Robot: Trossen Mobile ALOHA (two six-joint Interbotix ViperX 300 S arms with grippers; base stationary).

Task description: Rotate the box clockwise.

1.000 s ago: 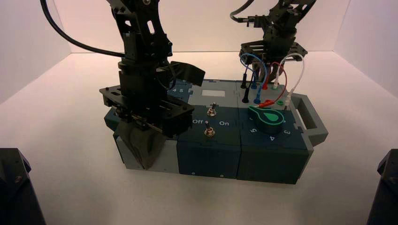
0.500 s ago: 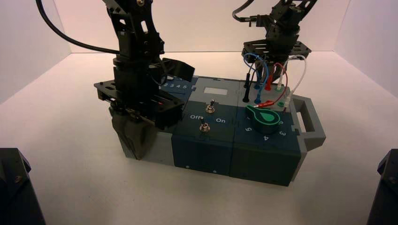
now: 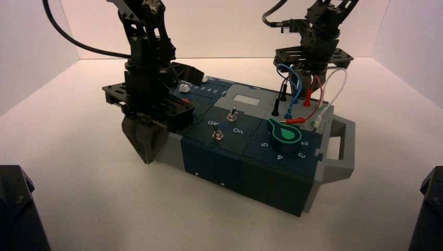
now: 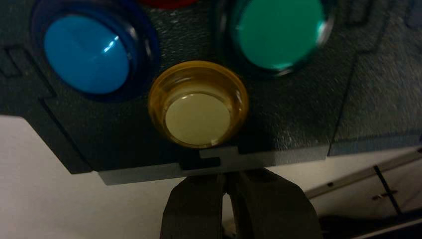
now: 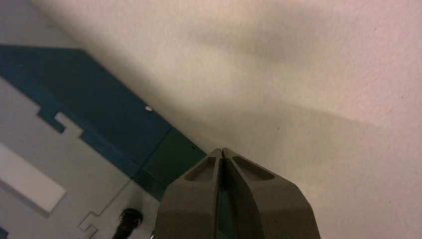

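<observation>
The box is dark teal and grey and stands slanted, its right handle nearer to me. My left gripper is shut and presses on the box's front left corner. In the left wrist view its tips touch the grey edge below the yellow button, with the blue button and the green button beyond. My right gripper is behind the far right corner, among the jumper wires. In the right wrist view it is shut against the box's back edge.
The green dial and two toggle switches sit on the box's top. White walls close in the white table at the back and sides. Dark arm bases stand at the near left and near right.
The box has turned clockwise: its left end went away from me with my left gripper, its right end came nearer. My right gripper shifted slightly right.
</observation>
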